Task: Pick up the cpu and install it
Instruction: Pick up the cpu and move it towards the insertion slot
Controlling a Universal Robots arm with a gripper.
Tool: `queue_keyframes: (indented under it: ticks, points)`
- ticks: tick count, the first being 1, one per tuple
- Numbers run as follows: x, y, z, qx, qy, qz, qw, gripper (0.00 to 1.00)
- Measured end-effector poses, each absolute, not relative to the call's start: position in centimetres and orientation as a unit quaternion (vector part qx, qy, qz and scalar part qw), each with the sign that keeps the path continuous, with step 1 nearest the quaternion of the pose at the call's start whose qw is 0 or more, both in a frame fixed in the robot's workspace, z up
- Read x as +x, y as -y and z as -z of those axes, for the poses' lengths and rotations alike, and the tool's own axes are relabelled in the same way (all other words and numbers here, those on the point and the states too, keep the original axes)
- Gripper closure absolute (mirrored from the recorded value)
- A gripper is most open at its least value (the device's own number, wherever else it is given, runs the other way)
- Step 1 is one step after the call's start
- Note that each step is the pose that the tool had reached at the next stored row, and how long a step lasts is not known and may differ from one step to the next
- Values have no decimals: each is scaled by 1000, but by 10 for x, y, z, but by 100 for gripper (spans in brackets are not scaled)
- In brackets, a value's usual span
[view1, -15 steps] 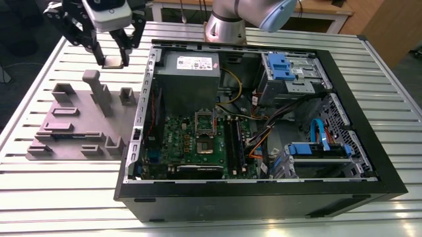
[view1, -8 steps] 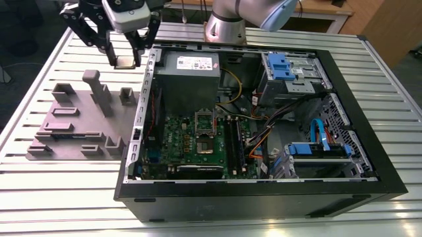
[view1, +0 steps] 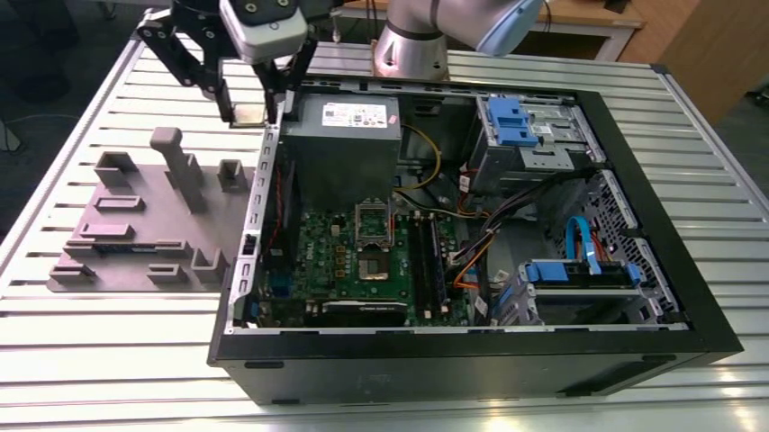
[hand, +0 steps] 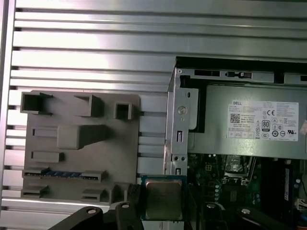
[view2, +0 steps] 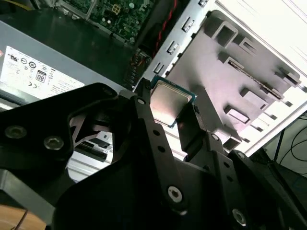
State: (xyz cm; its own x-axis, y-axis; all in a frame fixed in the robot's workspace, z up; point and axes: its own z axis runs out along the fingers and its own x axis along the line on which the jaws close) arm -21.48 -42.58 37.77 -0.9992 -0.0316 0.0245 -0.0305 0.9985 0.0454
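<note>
1. I am gripping the cpu [hand: 163, 199] with the tool [view1: 250, 111], its fingers [view2: 144, 103] clamped against opposite edges of the chip.
2. The cpu is hanging in the air over the computer case's [view1: 481, 355] side wall, near the case's power supply [view1: 342, 135].
3. The grey fixture [view1: 132, 225] is lying on the tabletop [view1: 121, 360] just outside that case wall.

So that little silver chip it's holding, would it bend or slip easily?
Probably stiff: the cpu sits flat and unbent in the gripper. Likely light, held by its edges alone. Its shiny metal top suggests it could slip if the hold loosens.
</note>
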Motion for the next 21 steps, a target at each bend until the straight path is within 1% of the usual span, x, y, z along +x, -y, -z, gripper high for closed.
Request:
queue_keyframes:
  ticks: [6,14,21]
  points:
    - [-205,430,-378,15,1000,22,13,53]
    - [-202,445,-378,15,1000,23,13,53]
    - [-186,446,-378,14,1000,23,13,53]
